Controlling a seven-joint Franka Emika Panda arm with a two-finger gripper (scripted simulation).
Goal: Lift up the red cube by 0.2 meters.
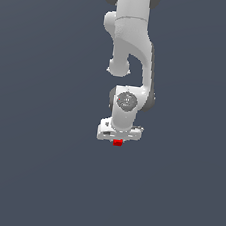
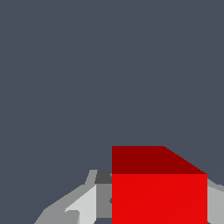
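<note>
The red cube (image 1: 117, 143) is a tiny bright red block right under the white hand of my gripper (image 1: 118, 138) in the exterior view. In the wrist view the red cube (image 2: 159, 192) looms large and sits between the two fingers. One grey finger (image 2: 89, 204) lies against one side of it. The other finger (image 2: 215, 202) shows at its opposite side. The jaws look closed on the cube. The fingertips are mostly hidden behind the hand in the exterior view. I cannot tell whether the cube touches the ground.
A plain dark grey-blue ground (image 1: 32, 165) fills both views. The white arm (image 1: 132, 42) comes down from the top of the exterior view.
</note>
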